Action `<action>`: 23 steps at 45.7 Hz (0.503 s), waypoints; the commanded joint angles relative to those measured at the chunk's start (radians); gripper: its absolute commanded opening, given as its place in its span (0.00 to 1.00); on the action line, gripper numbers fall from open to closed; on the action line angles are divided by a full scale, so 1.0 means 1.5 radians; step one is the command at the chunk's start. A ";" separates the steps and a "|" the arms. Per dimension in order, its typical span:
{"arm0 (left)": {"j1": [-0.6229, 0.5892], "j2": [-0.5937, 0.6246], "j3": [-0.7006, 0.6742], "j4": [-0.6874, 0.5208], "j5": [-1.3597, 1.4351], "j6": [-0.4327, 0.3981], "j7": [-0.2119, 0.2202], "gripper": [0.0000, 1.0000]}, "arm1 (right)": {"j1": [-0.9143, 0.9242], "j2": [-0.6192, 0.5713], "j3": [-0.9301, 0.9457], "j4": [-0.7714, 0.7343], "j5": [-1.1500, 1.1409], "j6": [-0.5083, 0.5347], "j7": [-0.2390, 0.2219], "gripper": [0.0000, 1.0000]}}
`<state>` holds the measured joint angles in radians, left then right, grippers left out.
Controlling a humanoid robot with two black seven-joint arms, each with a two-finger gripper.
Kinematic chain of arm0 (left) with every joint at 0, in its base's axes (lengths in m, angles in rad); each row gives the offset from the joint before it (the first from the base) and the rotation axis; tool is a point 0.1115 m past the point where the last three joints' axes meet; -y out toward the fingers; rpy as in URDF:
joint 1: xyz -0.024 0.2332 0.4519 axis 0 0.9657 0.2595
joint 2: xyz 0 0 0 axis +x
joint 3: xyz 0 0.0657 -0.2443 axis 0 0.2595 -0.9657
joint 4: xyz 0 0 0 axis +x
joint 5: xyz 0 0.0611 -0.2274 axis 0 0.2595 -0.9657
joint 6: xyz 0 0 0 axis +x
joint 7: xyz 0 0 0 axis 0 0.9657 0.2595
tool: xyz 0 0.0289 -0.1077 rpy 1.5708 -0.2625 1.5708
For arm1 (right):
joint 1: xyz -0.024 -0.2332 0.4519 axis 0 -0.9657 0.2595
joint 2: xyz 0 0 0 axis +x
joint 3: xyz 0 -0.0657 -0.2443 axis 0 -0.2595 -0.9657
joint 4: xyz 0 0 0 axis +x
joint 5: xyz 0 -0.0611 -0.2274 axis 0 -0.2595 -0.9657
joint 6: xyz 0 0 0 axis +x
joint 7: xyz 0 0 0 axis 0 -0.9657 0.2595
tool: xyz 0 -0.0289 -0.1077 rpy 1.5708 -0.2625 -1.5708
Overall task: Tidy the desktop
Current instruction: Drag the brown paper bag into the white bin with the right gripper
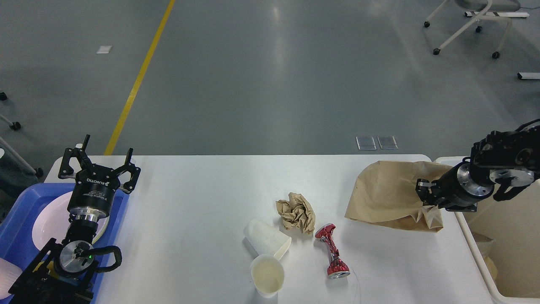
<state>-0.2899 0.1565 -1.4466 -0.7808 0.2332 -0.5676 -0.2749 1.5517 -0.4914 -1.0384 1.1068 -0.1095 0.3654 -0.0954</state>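
The white desktop (190,202) carries litter. My right gripper (423,192) is shut on the right end of a flat brown paper bag (386,192), which hangs tilted over the desktop's right edge, beside the cream bin (512,240). A crumpled brown paper ball (296,212) lies mid-table, with a crushed red can (332,251) to its lower right. One white paper cup (266,238) lies on its side and another (267,278) stands upright near the front edge. My left gripper (101,162) is open and holds nothing, above the far end of the blue tray (17,211).
A white plate (48,219) lies in the blue tray at the left. The cream bin holds some brown paper at its bottom. Beyond the table are grey floor, a yellow line and a wheeled chair base (466,29).
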 commanded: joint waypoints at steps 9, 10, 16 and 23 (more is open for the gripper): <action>0.000 0.001 0.000 0.000 0.000 0.000 -0.001 0.96 | 0.315 0.000 -0.182 0.213 0.088 0.089 -0.005 0.00; 0.000 0.000 0.000 0.000 0.000 0.000 0.000 0.96 | 0.337 0.000 -0.190 0.231 0.089 0.089 -0.006 0.00; 0.000 0.000 0.000 0.000 0.000 0.000 0.000 0.96 | 0.438 -0.002 -0.212 0.327 0.091 0.085 -0.048 0.00; 0.000 0.000 0.000 0.000 0.000 0.000 0.000 0.96 | 0.492 -0.006 -0.212 0.385 0.099 0.088 -0.073 0.00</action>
<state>-0.2899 0.1569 -1.4466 -0.7808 0.2331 -0.5676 -0.2760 2.2366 -0.4971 -1.3560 1.6279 0.0345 0.4952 -0.1860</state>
